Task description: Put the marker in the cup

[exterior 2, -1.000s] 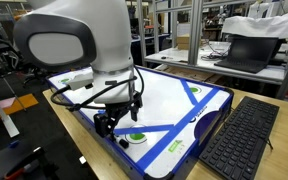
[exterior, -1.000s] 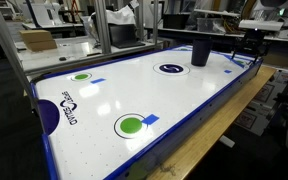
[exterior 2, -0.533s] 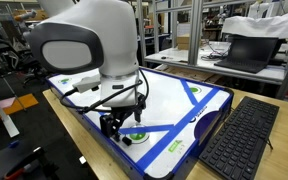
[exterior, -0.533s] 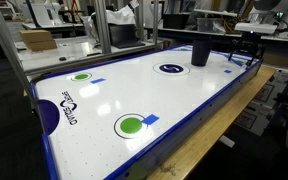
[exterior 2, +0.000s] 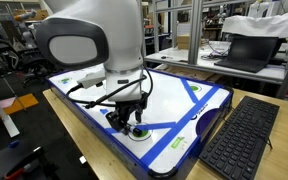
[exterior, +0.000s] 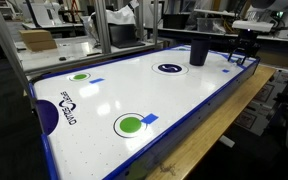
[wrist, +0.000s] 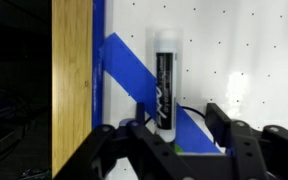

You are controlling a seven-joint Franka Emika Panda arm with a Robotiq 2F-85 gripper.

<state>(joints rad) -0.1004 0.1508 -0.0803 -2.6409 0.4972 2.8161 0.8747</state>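
Sliding rightward in an exterior view, the gripper [exterior 2: 134, 124] now hangs low over a green printed spot [exterior 2: 140, 134] at the near end of the table [exterior 2: 184, 100], further right than half a second ago; the cup keeps its place.

From the wrist, the fingers stand apart, closed on nothing. The marker [wrist: 164, 70], white with a black label, lies flat on the white surface, and its lower end reaches in between them, nearer the left-hand finger. It crosses a diagonal blue stripe [wrist: 124, 60]. Just left of it runs the blue rail [wrist: 98, 60], then the wooden frame [wrist: 72, 70], so room is tight on that side. To the right, dotted white surface lies open.

Down the length of the table in an exterior view, a large green circle [exterior: 130, 124] sits nearest, and bare white playfield stretches beyond it to a smaller green circle [exterior: 80, 76] at the left rail. At the far end the black cup [exterior: 198, 53] stands upright by a dark printed ring [exterior: 170, 68], left of the gripper and apart from it.

A keyboard [exterior 2: 239, 140] lies on the bench just beside the table's end.
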